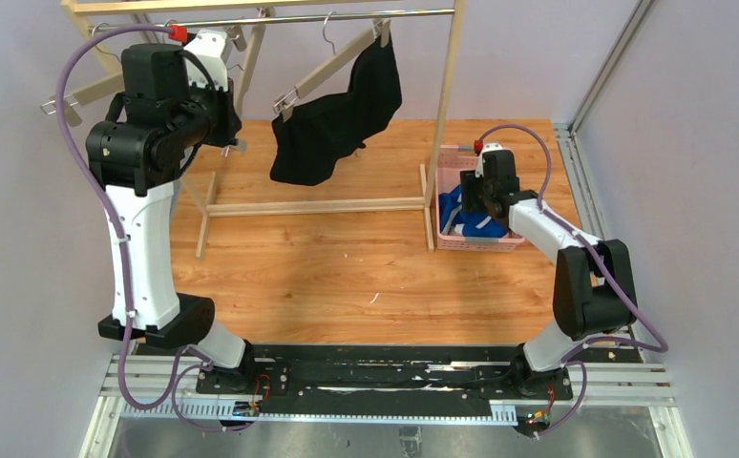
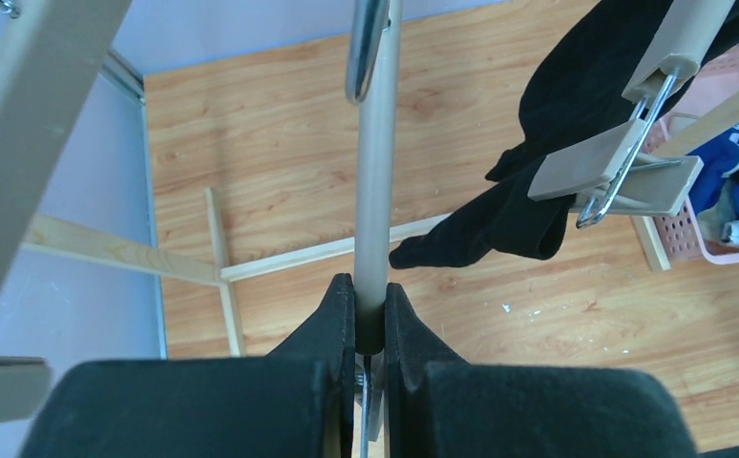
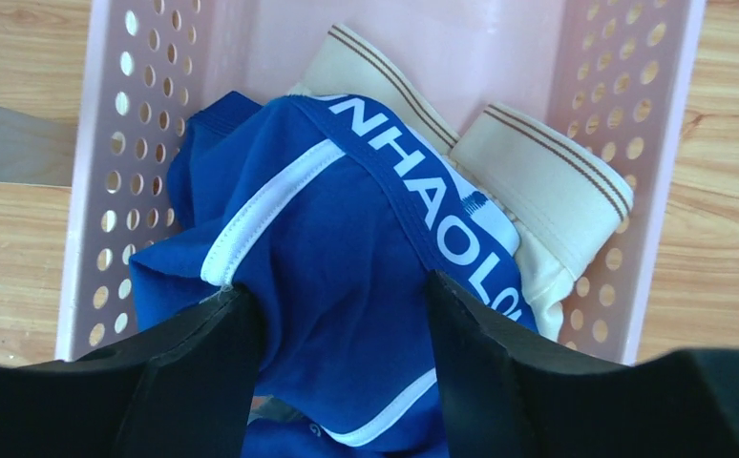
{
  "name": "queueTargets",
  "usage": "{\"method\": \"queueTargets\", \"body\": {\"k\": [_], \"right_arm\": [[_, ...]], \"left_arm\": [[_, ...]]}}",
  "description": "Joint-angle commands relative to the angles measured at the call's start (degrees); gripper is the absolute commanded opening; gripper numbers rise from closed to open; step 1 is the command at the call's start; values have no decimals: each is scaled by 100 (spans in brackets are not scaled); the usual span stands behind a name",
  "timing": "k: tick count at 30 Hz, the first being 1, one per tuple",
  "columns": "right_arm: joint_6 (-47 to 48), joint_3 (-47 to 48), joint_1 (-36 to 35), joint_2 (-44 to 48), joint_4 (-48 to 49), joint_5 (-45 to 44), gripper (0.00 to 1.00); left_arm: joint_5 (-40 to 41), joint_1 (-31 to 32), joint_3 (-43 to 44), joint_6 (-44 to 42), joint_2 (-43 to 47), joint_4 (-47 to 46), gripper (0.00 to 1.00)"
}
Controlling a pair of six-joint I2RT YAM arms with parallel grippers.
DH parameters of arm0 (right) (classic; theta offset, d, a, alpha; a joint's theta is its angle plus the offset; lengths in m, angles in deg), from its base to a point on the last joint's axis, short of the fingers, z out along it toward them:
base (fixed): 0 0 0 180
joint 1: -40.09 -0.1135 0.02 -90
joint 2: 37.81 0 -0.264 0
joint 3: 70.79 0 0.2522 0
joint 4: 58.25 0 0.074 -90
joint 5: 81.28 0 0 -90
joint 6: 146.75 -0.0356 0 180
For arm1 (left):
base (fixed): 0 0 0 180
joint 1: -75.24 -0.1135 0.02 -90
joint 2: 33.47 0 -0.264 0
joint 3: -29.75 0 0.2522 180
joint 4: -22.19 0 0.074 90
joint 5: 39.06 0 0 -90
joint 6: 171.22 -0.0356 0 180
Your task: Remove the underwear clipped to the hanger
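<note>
Blue fabric fills my right wrist view: the blue briefs (image 3: pixel 347 239) lie bunched in the pink basket (image 3: pixel 137 114), on top of the cream briefs (image 3: pixel 538 181). The right claw (image 3: pixel 337 291) hangs just above them with its fingers spread, one on each side of the blue cloth and pinching nothing. So I judge that two pairs are delivered and this drop-off is finished.

The black briefs (image 1: pixel 332 124) are the one pair not yet in the basket. They hang from the tilted hanger (image 1: pixel 332 62) on the wooden rack (image 1: pixel 452 95), held at the hanger's upper end. The lower clip looks clamped on the cloth too, though I cannot be sure from here. The fabric droops well clear of the worktop (image 1: pixel 327 267).

My left claw (image 2: pixel 369 286) is up at the far left of the rack, with its fingers pressed together on a hanger below the metal rail (image 2: pixel 377 191). A hanger hook shows on the rail just beyond it.

The step in hand, as I read it, is the handover from the blue pair to the black one. Next I should lift the right claw straight up out of the basket so it snags no cloth, then carry it across to the black pair. There it needs a grip on the fabric just below a holding clip and a steady downward pull. The hanger can swing on the rail, so bracing it with the left arm may help
</note>
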Motion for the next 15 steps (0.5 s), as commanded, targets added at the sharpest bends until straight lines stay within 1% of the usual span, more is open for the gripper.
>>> {"method": "queueTargets", "body": {"k": [1,6,15], "right_arm": [[-49,206,92,-64,-85,-85,61],[-44,-26,90,352,-24,-1,61],[3,-440,83,1378,-3,125,61]], "left_arm": [[-199,-98,209,-27,88,-233,0],[-208,-249,202,-21,42,-328,0],[-556,-470,225,221,-232,-811,0]]}}
